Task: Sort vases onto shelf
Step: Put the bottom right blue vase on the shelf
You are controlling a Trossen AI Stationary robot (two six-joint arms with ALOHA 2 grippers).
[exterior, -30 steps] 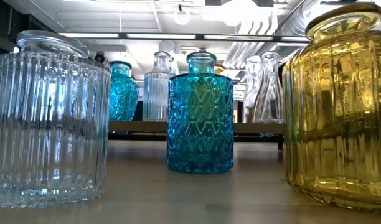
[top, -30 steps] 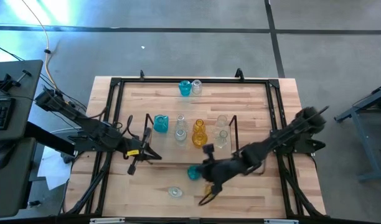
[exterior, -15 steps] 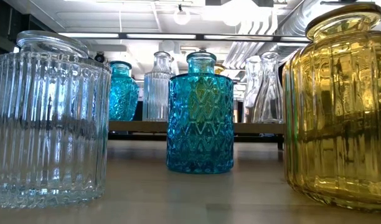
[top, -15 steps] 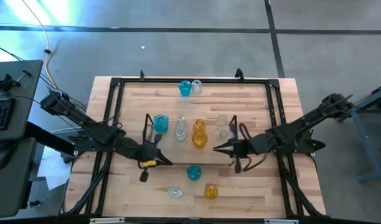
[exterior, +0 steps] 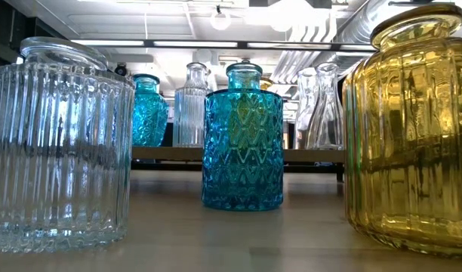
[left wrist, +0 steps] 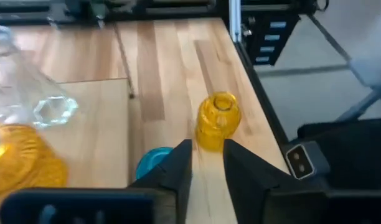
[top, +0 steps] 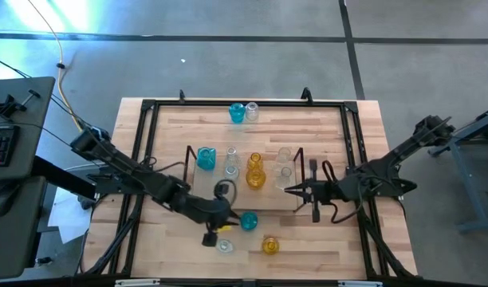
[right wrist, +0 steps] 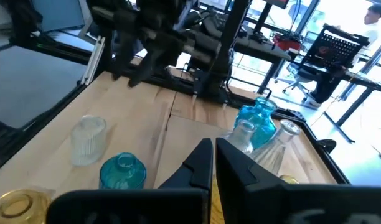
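No readable text, labels, brand names, numbers or signs appear in any of the views. The glass vases carry only moulded ribbing and diamond patterns, with no lettering on them. The wooden surface [top: 196, 119] is plain, as is the shelf [top: 242, 196]. A small light tag on the dark frame [left wrist: 298, 160], near the yellow vase [left wrist: 216, 121], shows no legible marking. The room behind holds nothing that can be read.

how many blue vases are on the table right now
3 show in the high view: one blue vase near the far edge, one at the shelf's left end, one in front of the shelf. Others could be hidden.
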